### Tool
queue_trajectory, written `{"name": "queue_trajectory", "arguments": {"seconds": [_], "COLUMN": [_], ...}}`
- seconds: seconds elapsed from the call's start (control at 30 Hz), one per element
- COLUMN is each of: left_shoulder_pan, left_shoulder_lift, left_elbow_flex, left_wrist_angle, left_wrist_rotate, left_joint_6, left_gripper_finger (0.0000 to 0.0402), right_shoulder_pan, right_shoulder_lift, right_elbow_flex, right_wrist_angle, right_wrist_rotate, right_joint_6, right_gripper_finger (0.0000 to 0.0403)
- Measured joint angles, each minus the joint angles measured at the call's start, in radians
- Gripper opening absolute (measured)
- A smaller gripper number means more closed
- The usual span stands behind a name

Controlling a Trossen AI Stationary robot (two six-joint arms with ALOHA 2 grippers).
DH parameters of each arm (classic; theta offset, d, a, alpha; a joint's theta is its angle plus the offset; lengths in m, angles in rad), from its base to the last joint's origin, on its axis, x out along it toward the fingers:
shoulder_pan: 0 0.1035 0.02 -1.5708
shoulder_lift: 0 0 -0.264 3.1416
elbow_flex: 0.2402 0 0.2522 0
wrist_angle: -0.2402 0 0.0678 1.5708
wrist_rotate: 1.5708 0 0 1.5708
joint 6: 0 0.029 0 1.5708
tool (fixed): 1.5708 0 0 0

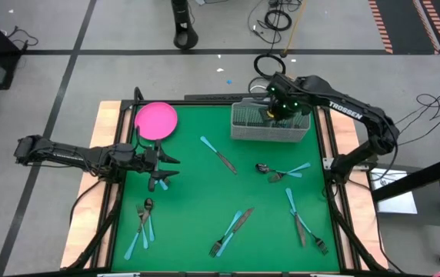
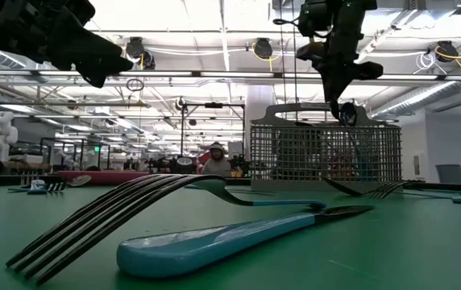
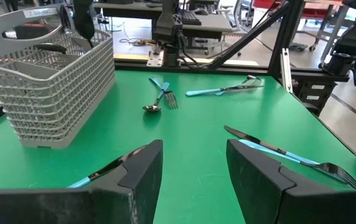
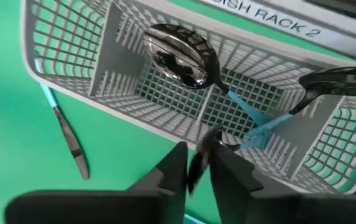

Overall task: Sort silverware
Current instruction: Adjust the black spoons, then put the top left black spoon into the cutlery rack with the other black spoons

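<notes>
My right gripper (image 1: 276, 108) hangs over the gray mesh basket (image 1: 270, 123), pointing down, shut on the dark metal head of a piece of silverware (image 4: 198, 163). Two spoons (image 4: 178, 53) (image 4: 340, 81) stand in the basket, heads up. My left gripper (image 1: 166, 167) is open and empty, high over the green mat near the left edge. A blue-handled piece (image 3: 88, 177) lies beside one of its fingers and a knife and fork (image 3: 290, 155) lie past the other. Other silverware lies flat on the mat: a knife (image 1: 218, 154) and a spoon with a fork (image 1: 281, 171). My right gripper pinches the dark metal head (image 4: 198, 163) of the piece between its two fingers, from above, pointing down. The piece hangs below the fingers over the basket's middle compartment (image 4: 184, 93). The fingers hide the rest of it.
The round pink plate (image 1: 156, 121) sits at the mat's far left corner. More forks, knives and spoons lie near the front edge (image 1: 231, 229), front left (image 1: 143, 223) and front right (image 1: 301, 223). A fork and a blue handle (image 2: 214, 234) lie close to the low camera.
</notes>
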Motion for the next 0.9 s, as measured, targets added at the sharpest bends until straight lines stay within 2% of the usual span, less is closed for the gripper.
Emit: {"name": "queue_trajectory", "arguments": {"seconds": [0.23, 0.4, 0.57, 0.73, 0.83, 0.9], "left_shoulder_pan": [0.0, 0.0, 0.0, 0.0, 0.0, 0.0], "left_shoulder_lift": [0.0, 0.0, 0.0, 0.0, 0.0, 0.0], "left_elbow_flex": [0.0, 0.0, 0.0, 0.0, 0.0, 0.0], "left_wrist_angle": [0.0, 0.0, 0.0, 0.0, 0.0, 0.0], "left_wrist_rotate": [0.0, 0.0, 0.0, 0.0, 0.0, 0.0], "left_joint_6": [0.0, -0.007, -0.018, -0.018, -0.018, -0.018], "left_gripper_finger": [0.018, 0.018, 0.018, 0.018, 0.018, 0.018], "right_shoulder_pan": [-0.001, -0.001, 0.003, 0.055, 0.111, 0.145], "right_shoulder_lift": [-0.06, -0.118, -0.18, -0.223, -0.23, -0.23], "right_elbow_flex": [0.0, 0.0, 0.0, 0.001, 0.001, 0.001], "right_wrist_angle": [0.05, 0.121, 0.265, 0.57, 0.689, 0.701], "right_wrist_rotate": [-0.005, -0.013, -0.11, -0.262, -0.276, -0.277], "right_joint_6": [-0.019, -0.019, -0.018, -0.019, -0.04, -0.069], "right_gripper_finger": [0.0129, 0.0158, 0.0164, 0.016, 0.016, 0.016]}}
